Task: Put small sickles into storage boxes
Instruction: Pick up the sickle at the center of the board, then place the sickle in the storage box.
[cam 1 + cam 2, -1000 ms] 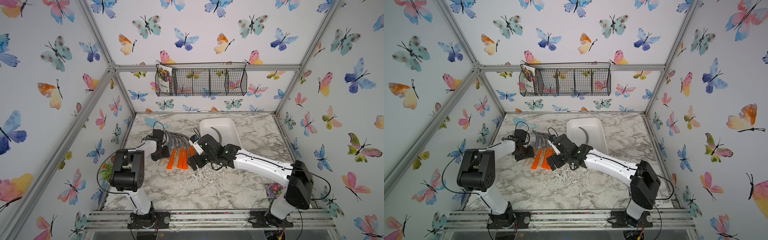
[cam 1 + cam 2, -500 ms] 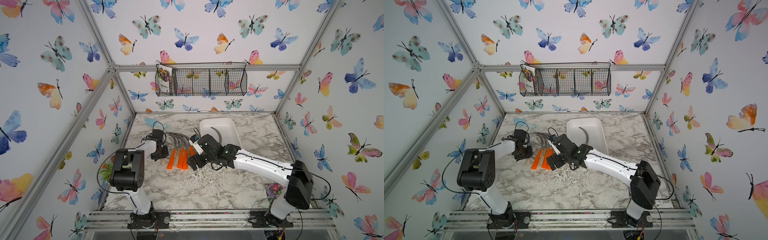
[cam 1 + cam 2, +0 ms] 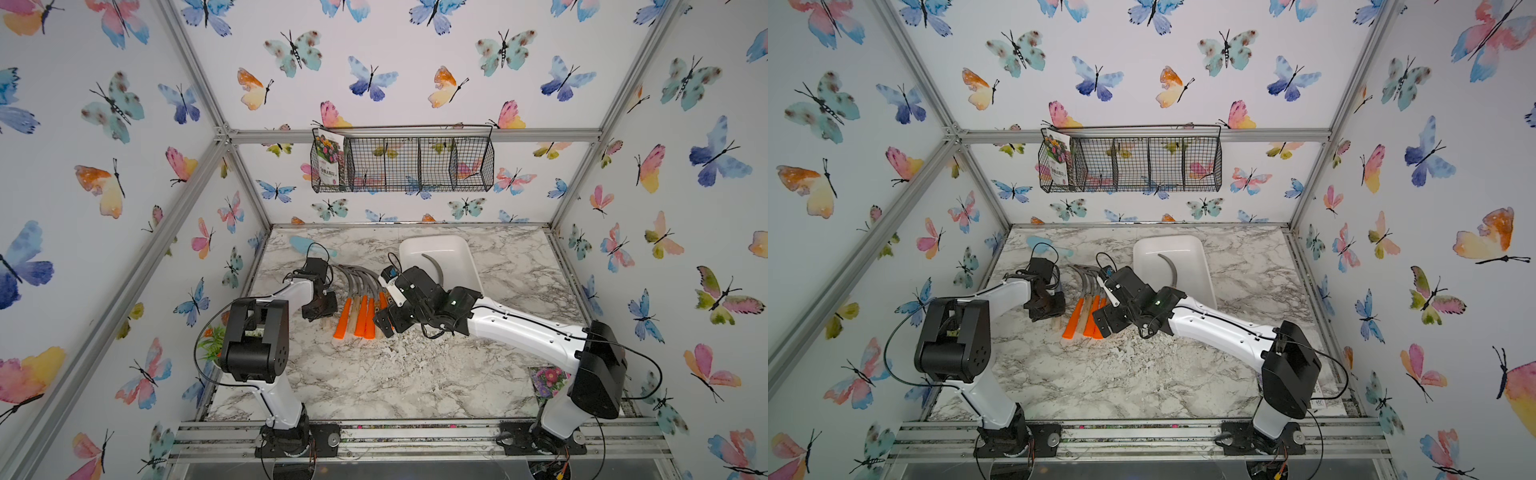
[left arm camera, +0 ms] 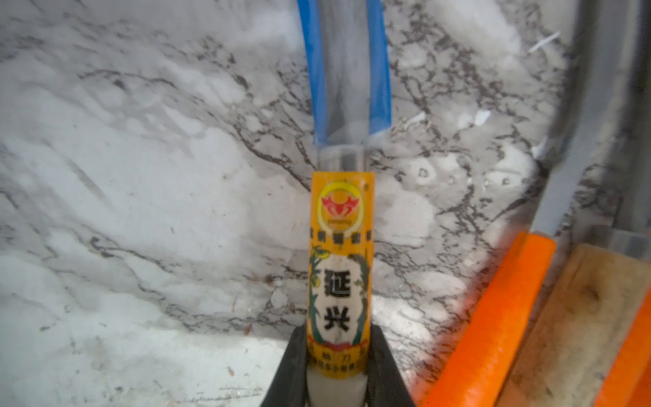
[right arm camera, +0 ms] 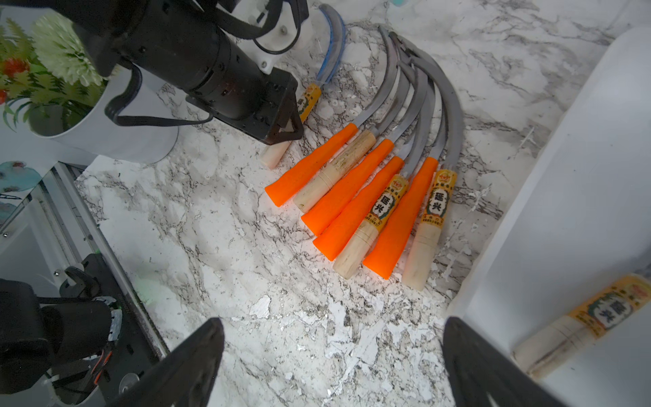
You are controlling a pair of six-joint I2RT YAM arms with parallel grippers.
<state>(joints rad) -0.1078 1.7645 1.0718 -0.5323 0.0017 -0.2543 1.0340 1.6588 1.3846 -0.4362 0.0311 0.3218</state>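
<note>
My left gripper (image 4: 336,356) is shut on the pale wood handle of a small sickle (image 4: 340,267) with a yellow label and a blue-edged blade. This sickle lies on the marble apart from the others. The right wrist view shows the same grip (image 5: 287,123). Several more small sickles (image 3: 361,316), orange or wood handled, lie fanned side by side between both arms. The white storage box (image 3: 440,245) stands behind my right arm and holds one sickle (image 5: 591,317). My right gripper (image 5: 331,366) hangs open over bare marble near the row's handle ends.
A black wire basket (image 3: 403,164) with a seed packet hangs on the back wall. A light blue trowel shape (image 3: 307,245) lies at the back left. A white flower pot (image 5: 70,105) stands by the left arm. A flower-print packet (image 3: 548,380) lies front right.
My left gripper has shut on the labelled sickle handle. The right arm and its open gripper have stayed put.
</note>
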